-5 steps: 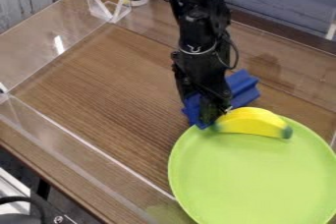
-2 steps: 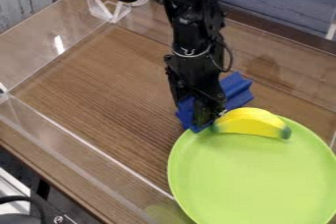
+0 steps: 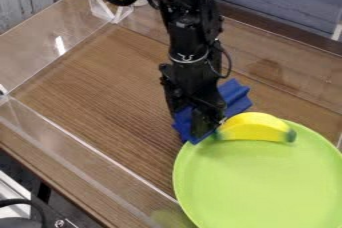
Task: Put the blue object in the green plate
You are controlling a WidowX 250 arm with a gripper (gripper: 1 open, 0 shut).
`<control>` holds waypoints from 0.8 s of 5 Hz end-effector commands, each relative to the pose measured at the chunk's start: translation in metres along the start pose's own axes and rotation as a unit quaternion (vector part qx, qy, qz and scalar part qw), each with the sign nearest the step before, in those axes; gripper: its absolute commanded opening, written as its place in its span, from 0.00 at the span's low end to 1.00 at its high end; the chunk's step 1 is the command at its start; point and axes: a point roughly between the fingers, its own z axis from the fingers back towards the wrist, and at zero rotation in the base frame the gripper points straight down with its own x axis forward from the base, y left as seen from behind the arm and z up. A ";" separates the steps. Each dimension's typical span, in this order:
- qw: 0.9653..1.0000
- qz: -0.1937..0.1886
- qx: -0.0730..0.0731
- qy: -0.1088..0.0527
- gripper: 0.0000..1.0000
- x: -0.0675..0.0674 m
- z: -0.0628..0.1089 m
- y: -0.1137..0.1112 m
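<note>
Pinching the deep-blue blocky angular object (image 3: 225,104), the black hand (image 3: 198,130) points down beside the round lime-green plate's (image 3: 261,187) rim.

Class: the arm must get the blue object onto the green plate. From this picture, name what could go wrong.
1. The banana lies on the plate's far rim, beside the blue object; it might get knocked.
2. The gripper hides its hold; the object might slip.

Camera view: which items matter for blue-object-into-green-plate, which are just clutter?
Job:
- blue object, held in the shut gripper
- green plate, target

Lying about:
- yellow banana on the plate's rim
- clear walls around the wooden table
</note>
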 end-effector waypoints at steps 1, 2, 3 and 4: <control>0.999 -0.004 -0.013 0.039 0.00 -0.020 -0.008 -0.014; 0.999 -0.004 -0.017 0.036 0.00 -0.017 -0.003 -0.019; 0.999 -0.002 -0.018 0.033 0.00 -0.016 0.003 -0.022; 0.999 0.000 -0.020 0.030 0.00 -0.014 0.008 -0.025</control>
